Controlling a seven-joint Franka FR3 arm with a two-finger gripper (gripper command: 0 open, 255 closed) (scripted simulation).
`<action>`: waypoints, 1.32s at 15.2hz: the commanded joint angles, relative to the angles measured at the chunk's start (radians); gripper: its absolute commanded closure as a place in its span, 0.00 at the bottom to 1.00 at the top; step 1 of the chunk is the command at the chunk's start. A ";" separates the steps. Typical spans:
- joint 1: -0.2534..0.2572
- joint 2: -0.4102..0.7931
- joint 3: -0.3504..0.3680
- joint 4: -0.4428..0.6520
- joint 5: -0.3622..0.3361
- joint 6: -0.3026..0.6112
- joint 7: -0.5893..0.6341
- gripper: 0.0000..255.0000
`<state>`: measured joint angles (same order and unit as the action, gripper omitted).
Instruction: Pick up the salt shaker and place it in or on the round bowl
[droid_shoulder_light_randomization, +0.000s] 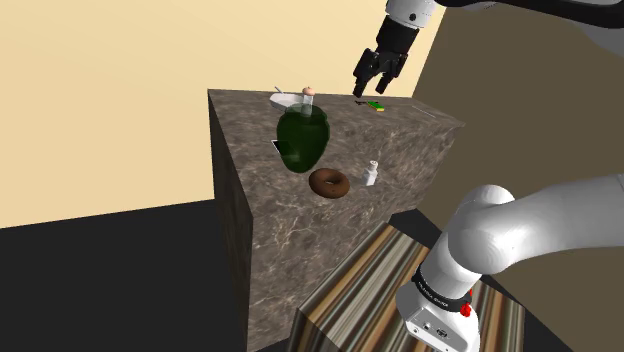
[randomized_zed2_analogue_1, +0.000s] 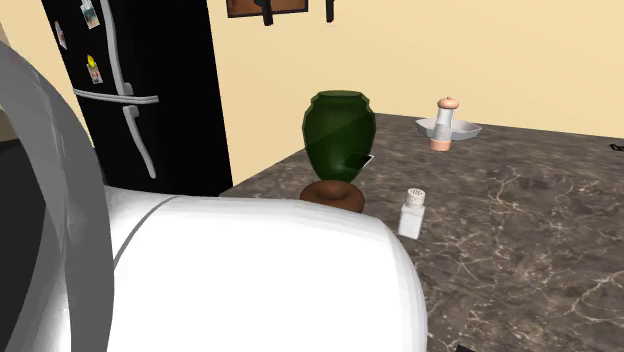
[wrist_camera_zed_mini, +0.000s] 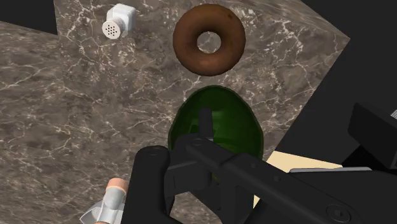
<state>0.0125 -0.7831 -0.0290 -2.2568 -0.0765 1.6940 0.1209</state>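
The tool (droid_shoulder_light_randomization: 370, 86) hangs high over the far edge of the surface (droid_shoulder_light_randomization: 410, 150), well above everything on it; in the shoulder view its fingers stand apart and clasp nothing. The shaker (droid_shoulder_light_randomization: 371, 173), white with a holed cap, stands upright on the marbled brown surface; it is just beside the donut (droid_shoulder_light_randomization: 328, 182), on the shoulder view's right of it, and the two do not touch. The wrist view looks down on the shaker (wrist_camera_zed_mini: 119, 20) and the donut (wrist_camera_zed_mini: 209, 39), both well away from the tool. A dark green vase (droid_shoulder_light_randomization: 302, 138) stands just behind the donut, between it and the bowl (droid_shoulder_light_randomization: 283, 100); the bowl is shallow and pale, near the far corner, well apart from the shaker. A mill (droid_shoulder_light_randomization: 309, 100) with a pinkish top stands upright at the bowl; whether it touches it I cannot tell. A small green thing (droid_shoulder_light_randomization: 375, 105) lies on the surface beneath the tool; a black fridge (randomized_zed2_analogue_1: 140, 90) stands against the wall in the second exterior view.
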 joint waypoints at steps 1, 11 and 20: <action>0.000 0.000 0.000 0.000 0.000 0.000 0.000 0.00; -0.063 -0.049 -0.171 -0.284 -0.089 0.276 -0.134 0.00; -0.123 0.055 -0.366 -0.435 -0.175 0.569 -0.272 0.00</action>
<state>-0.1080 -0.7529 -0.3733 -2.6756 -0.2437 2.2161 -0.1385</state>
